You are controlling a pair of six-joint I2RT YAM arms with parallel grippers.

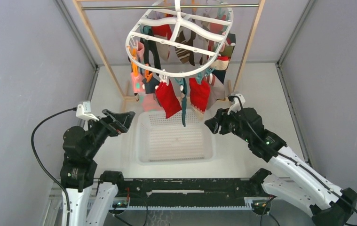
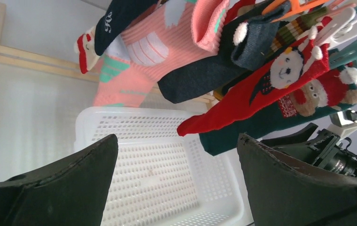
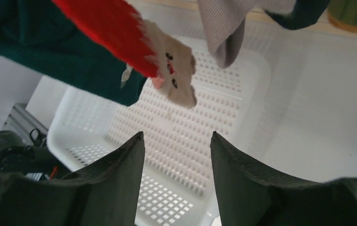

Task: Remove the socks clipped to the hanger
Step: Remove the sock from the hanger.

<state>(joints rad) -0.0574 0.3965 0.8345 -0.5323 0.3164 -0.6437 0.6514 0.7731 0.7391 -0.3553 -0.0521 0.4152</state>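
Observation:
The white oval hanger [image 1: 181,74] hangs from a metal rod above the table, with several socks clipped under it: red ones [image 1: 168,99], a dark teal one [image 1: 184,106], pink, grey and striped ones. My left gripper [image 1: 128,117] is open and empty, left of and below the socks. In the left wrist view a red Christmas sock [image 2: 256,94], a salmon pink sock [image 2: 143,52] and a dark teal sock [image 2: 261,127] hang ahead of the gripper [image 2: 176,160]. My right gripper [image 1: 209,125] is open and empty, just below a red sock toe [image 3: 167,70] and a grey sock [image 3: 223,33].
A white mesh basket [image 1: 141,136] sits on the table under the hanger, between both grippers; it also shows in the left wrist view [image 2: 91,122] and the right wrist view [image 3: 256,84]. A wooden rack frame [image 1: 96,40] carries the rod. Grey walls close in both sides.

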